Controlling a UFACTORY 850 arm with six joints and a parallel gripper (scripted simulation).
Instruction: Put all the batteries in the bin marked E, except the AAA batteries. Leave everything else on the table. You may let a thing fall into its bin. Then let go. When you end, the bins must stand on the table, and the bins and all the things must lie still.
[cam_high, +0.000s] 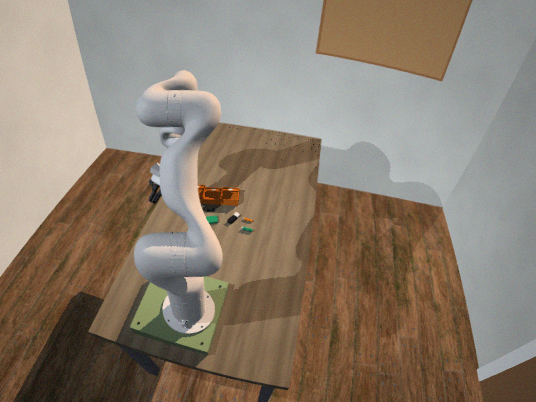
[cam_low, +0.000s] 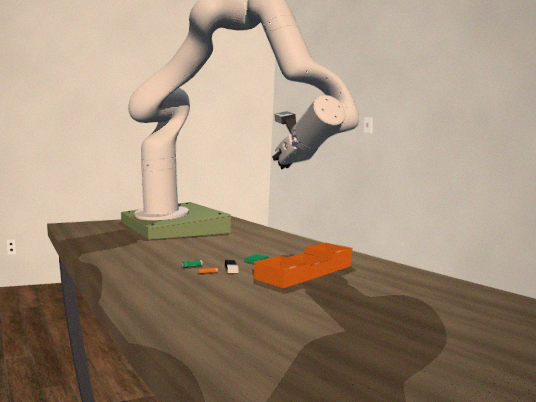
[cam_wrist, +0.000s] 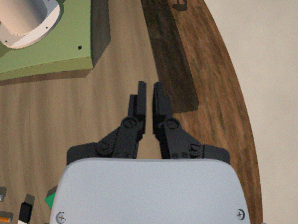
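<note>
Seen from the exterior view, four small items lie in a loose row on the wooden table (cam_low: 210, 340), nearest the camera: a green cylindrical battery (cam_low: 192, 263), a slimmer orange cylindrical battery (cam_low: 208, 270), a black-and-white block-shaped battery (cam_low: 231, 266) and a flat green block (cam_low: 256, 258). Just beside the green block sits the orange bin tray (cam_low: 280, 277), a row of joined open compartments running away to the right; no letter marks can be read on it in any view, so the compartment marked E cannot be picked out. All four items rest on the table surface outside the tray, near one another but apart.

Behind them the arm rises from a green base plate (cam_low: 217, 226) at the table's far corner, loops upward and reaches out over the table. Its gripper (cam_low: 283, 161) hangs high above the surface, well apart from the items and the tray, tilted downward. The wrist view shows the two dark fingers drawn almost together with only a thin slit between them, and nothing between them. In that same view the base plate lies at upper left and the small items at the lower left edge.
</note>
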